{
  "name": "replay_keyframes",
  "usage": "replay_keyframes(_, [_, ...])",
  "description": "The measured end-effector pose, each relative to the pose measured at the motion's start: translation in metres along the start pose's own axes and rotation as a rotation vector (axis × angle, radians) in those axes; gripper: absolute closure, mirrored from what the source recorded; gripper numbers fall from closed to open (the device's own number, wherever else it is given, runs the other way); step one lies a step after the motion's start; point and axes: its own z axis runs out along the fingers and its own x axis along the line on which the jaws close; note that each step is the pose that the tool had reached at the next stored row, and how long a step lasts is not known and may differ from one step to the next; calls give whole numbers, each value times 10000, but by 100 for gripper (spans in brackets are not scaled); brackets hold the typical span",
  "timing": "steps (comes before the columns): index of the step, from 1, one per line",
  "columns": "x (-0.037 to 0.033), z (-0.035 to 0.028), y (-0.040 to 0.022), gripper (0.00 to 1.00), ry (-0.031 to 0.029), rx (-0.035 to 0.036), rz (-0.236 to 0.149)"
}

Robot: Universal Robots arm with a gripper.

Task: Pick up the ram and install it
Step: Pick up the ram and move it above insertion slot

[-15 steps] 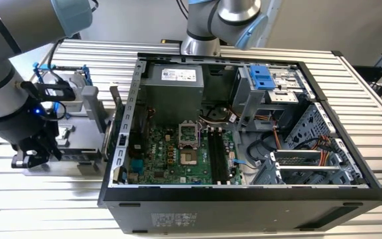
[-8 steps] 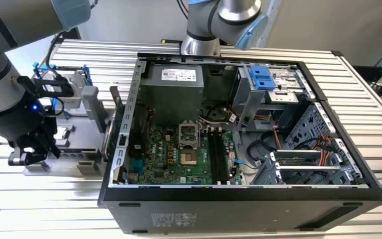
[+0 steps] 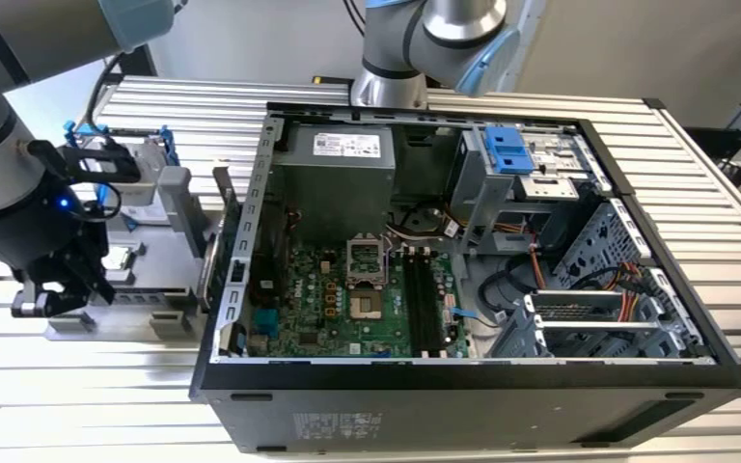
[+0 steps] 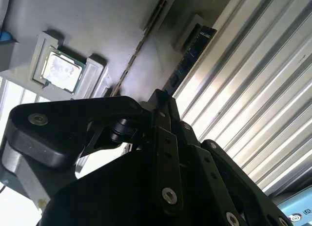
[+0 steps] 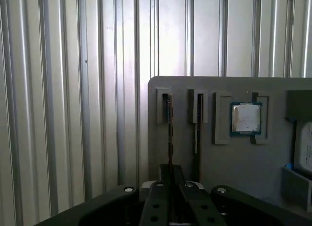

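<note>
Claw over the grey parts holder on the ribbed table. The ram is held on edge, clear of its slot, in line with the claw and running straight out ahead of it. A second stick stands just beside it, with a processor farther off on that side. The claw is pinching. Judged handling — light, stiff, thin, fragile: hold across the flat faces at mid-length near the free edge, squarely — a skewed pull could bind in the slot
</note>
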Motion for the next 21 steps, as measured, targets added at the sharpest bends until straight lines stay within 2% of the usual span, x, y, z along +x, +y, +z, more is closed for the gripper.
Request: replay_keyframes(21, [-18,-309,-5,100,0,0,1])
